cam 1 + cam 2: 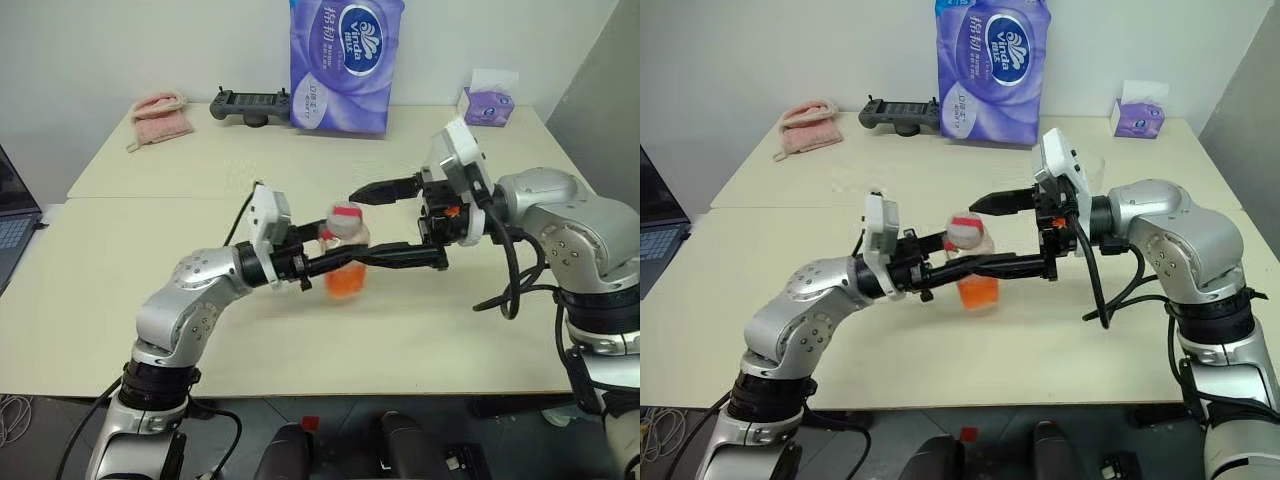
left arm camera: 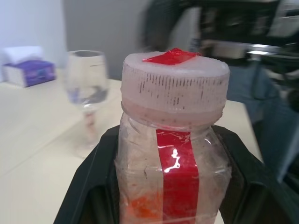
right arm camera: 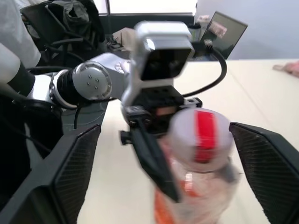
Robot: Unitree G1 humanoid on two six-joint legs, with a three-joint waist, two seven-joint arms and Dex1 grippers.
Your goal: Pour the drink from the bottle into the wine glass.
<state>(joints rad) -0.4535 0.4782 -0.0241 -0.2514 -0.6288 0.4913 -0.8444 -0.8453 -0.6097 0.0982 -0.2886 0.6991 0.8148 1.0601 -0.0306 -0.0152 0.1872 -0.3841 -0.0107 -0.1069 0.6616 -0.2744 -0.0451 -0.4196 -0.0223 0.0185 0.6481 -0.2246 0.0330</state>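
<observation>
My left gripper [image 1: 335, 262] is clamped on the bottle [image 1: 345, 255], holding it off the table [image 1: 420, 330] at mid-scene. The bottle stands roughly upright, its long axis near vertical with a slight lean, and its white cap with the red strip [image 2: 175, 81] is on top. The orange-red drink [image 1: 343, 283] sits in its lower part. My right gripper [image 1: 400, 222] reaches in from the right with its jaws spread wide: one finger ends just beside the cap and the other runs low across the bottle's body. Through the right wrist camera the cap sits between those two parted fingers [image 3: 70, 172]. I cannot tell whether either finger touches the bottle.

The wine glass [image 2: 86, 95] shows in the left wrist camera, upright on the table beyond the bottle, with a purple tissue box [image 2: 28, 70] farther back. At the far edge of the table stand a purple pack of tissue paper [image 1: 345, 62], a black handheld controller [image 1: 250, 104] and a folded pink cloth [image 1: 160, 118]. A laptop [image 1: 15, 215] sits at the left edge
</observation>
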